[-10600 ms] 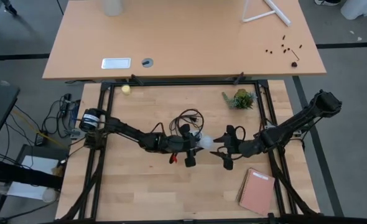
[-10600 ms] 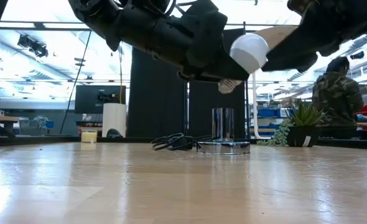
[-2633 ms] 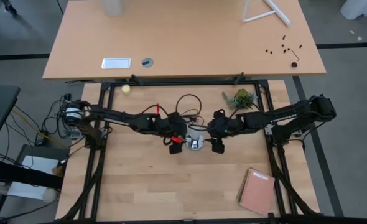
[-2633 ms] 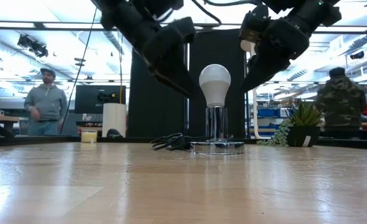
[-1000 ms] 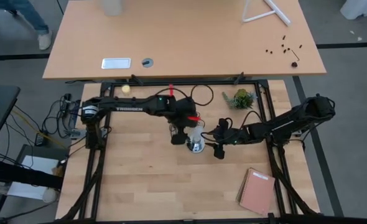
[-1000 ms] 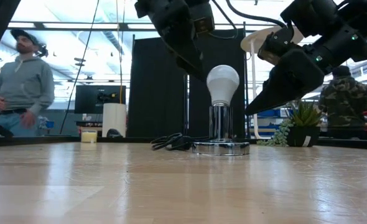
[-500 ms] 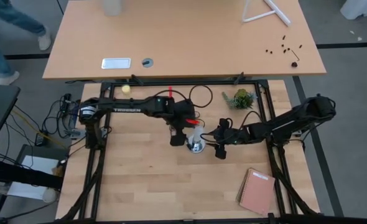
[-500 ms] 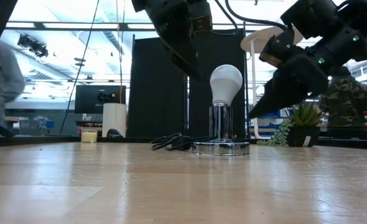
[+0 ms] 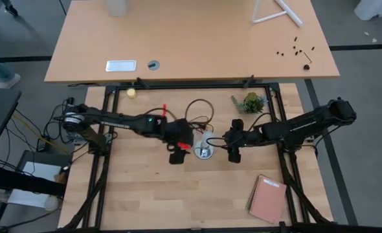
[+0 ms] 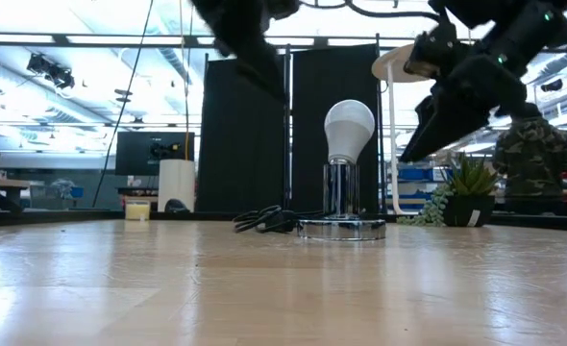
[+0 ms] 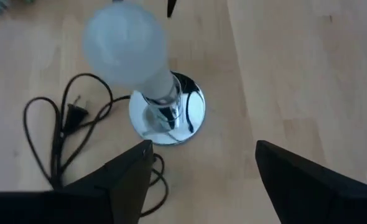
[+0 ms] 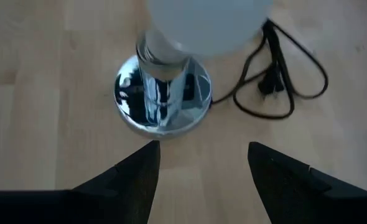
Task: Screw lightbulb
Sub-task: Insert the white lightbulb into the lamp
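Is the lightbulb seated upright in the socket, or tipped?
Upright: the lightbulb stands straight on the socket's chrome post, with neither gripper touching it.

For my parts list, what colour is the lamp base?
Shiny silver lamp base, clearest in the left wrist view.

Black partition panels (image 10: 245, 144), bright ceiling lights.

Two dark, slim, jointed robot arms, each ending in a black two-fingered hand.
The left arm (image 9: 123, 120) is black with pale lettering along its link, a small green light and red accents just behind the left hand (image 9: 177, 155). The right arm (image 9: 307, 123) is matte black with a rounded elbow housing; the right hand (image 9: 232, 154) carries broad, flat, wedge-shaped fingers (image 12: 134, 177).
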Robot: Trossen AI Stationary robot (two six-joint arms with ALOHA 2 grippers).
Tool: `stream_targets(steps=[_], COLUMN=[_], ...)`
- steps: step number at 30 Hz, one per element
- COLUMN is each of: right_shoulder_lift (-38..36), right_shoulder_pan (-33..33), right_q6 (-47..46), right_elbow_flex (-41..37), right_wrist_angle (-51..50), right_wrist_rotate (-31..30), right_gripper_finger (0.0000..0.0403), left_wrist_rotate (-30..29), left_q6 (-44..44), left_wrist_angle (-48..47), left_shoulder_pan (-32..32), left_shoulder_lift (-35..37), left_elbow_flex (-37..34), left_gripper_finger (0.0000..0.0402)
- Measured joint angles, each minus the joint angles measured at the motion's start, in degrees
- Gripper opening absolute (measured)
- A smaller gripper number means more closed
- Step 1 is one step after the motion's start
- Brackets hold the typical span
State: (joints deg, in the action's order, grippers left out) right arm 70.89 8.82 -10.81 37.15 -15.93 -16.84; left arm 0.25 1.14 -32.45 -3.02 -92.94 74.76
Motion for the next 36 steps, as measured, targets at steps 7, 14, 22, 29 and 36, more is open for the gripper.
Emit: stream_targets(steps=[7,14,22,29,36], right_shoulder_lift=[0.31,0.38,2.42,7.13,8.82], right_shoulder_pan=[-0.07,-0.87,-4.06,-7.85,-11.37], right_q6=[2.65,3.6,8.0,12.62,16.92], right_elbow_flex=[9.82,18.32,23.07,26.52,27.56], right_wrist_angle=[-10.65,-19.68,-20.45,-21.37,-21.34], right_wrist_rotate=[0.02,0.88,9.18,12.96,15.76], right_gripper_finger=[0.0256,0.0277,0.0332,0.0388,0.0393], left_wrist_rotate=[-5.05,-8.17,-8.61,-9.92,-14.94], left_q6=[-7.04,-9.33,-11.09,-10.31,-8.9], left_wrist_angle=[28.63,53.09,64.89,74.59,79.54], left_shoulder_pan=[-1.63,-2.74,-2.67,-2.5,-2.19], left_shoulder_lift=[4.5,0.99,-5.18,-12.12,-14.54], left_elbow_flex=[-20.25,-31.54,-34.21,-34.21,-34.99], left_gripper_finger=[0.0267,0.0266,0.0266,0.028,0.0335])
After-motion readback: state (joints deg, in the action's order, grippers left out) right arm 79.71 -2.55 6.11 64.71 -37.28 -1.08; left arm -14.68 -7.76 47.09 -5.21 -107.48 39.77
